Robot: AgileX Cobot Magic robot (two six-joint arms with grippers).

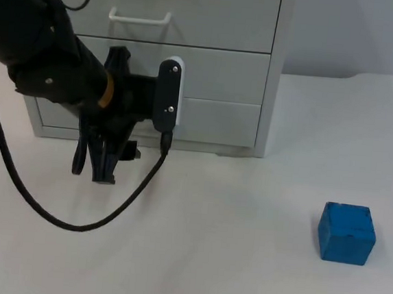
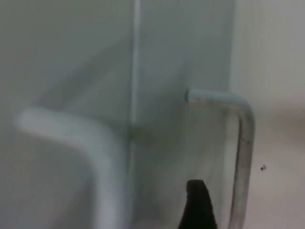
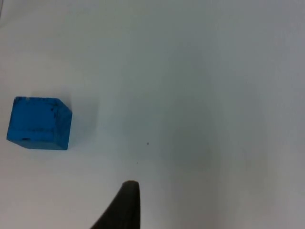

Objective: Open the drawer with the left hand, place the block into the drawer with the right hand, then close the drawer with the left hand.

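A grey drawer cabinet [image 1: 217,73] stands at the back left, and all its drawers look closed. The top drawer carries a white handle [image 1: 139,17]. My left gripper [image 1: 93,162] hangs low in front of the bottom drawer [image 1: 219,121], open, with the drawer's handle between its fingers. In the left wrist view a white drawer handle [image 2: 243,143] sits just beside one black fingertip [image 2: 198,205], and a second handle [image 2: 71,138] shows blurred beside it. The blue block [image 1: 346,232] rests on the white table at the right. My right gripper [image 3: 125,207] waits above the table, apart from the block [image 3: 39,123].
The left arm's bulk [image 1: 47,44] covers the left half of the lower drawer fronts. White table [image 1: 241,261] stretches between the cabinet and the block. The grey wall [image 1: 358,30] stands behind the table on the right.
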